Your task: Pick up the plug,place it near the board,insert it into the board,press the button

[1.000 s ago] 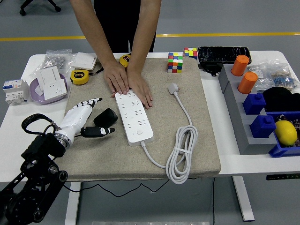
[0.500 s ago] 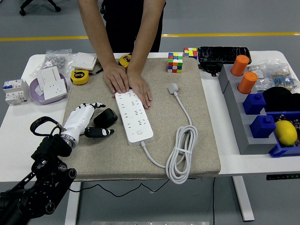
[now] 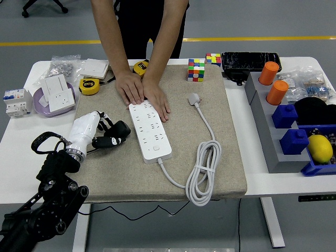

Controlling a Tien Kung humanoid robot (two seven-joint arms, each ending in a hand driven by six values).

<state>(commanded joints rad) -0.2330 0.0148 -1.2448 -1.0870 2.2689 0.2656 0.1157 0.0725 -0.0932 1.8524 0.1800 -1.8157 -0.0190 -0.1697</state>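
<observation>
while closing on the small black plug, left white robot hand curled around it; lift toward long white power strip judged next.

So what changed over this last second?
The left hand curled its fingers in around the black plug, which looks slightly shifted; a firm grasp isn't clear. The person's hands kept pressing on the power strip, and its cord didn't move.

1. You see the left hand in a white shell with black fingers.
2. Just behind the hand, a silver wrist ring joins the black, jointed arm, with a looping black cable.
3. The person wears dark clothing.
</observation>
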